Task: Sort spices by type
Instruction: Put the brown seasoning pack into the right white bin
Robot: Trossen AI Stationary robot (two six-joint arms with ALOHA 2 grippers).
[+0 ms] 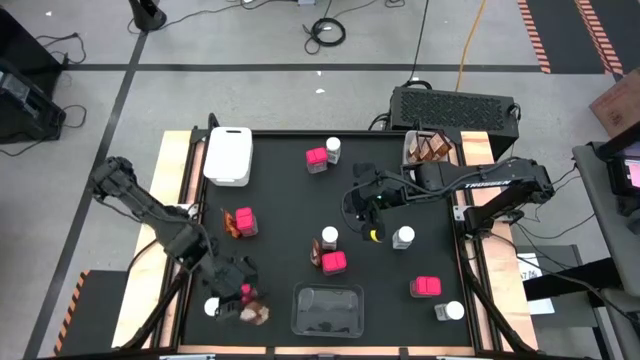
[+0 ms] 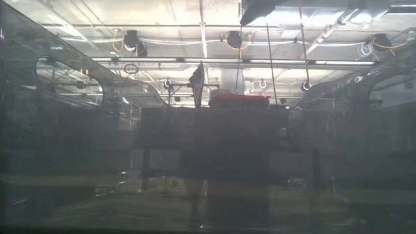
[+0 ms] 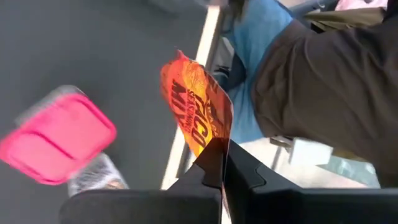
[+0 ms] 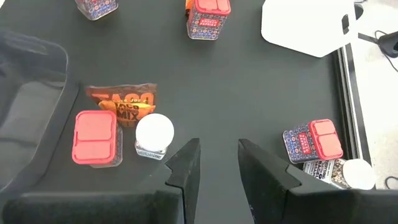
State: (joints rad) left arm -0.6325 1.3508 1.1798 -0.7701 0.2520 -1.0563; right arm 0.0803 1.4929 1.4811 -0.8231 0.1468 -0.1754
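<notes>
My left gripper [image 3: 222,163] [image 1: 243,284] is at the table's near left corner, shut on an orange taco-seasoning packet [image 3: 198,106] [image 1: 257,315]. A pink-lidded spice box [image 3: 57,146] and a white-lidded jar [image 1: 212,307] stand on the mat beside it. My right gripper [image 4: 219,163] [image 1: 366,208] hangs open over the middle of the table with nothing between its fingers. Below it stand a pink-lidded box [image 4: 94,138] and a white-lidded jar [image 4: 153,134], with another packet [image 4: 124,101] lying flat behind them. More spices are scattered over the mat. My left gripper pinches the packet by one end [image 3: 215,147] between its two fingers. The thin packet runs edge-on between them and sticks out past the fingertips. It looks lifted off the mat, tilted.
A white tray [image 1: 228,155] lies at the far left and a clear tray [image 1: 327,308] at the near middle. A bin with brown packets [image 1: 428,148] sits at the far right. Pink boxes [image 1: 317,158] [image 1: 426,287] and white-lidded jars [image 1: 403,237] [image 1: 452,311] dot the mat. A person's clothing [image 3: 323,81] shows beyond the near edge.
</notes>
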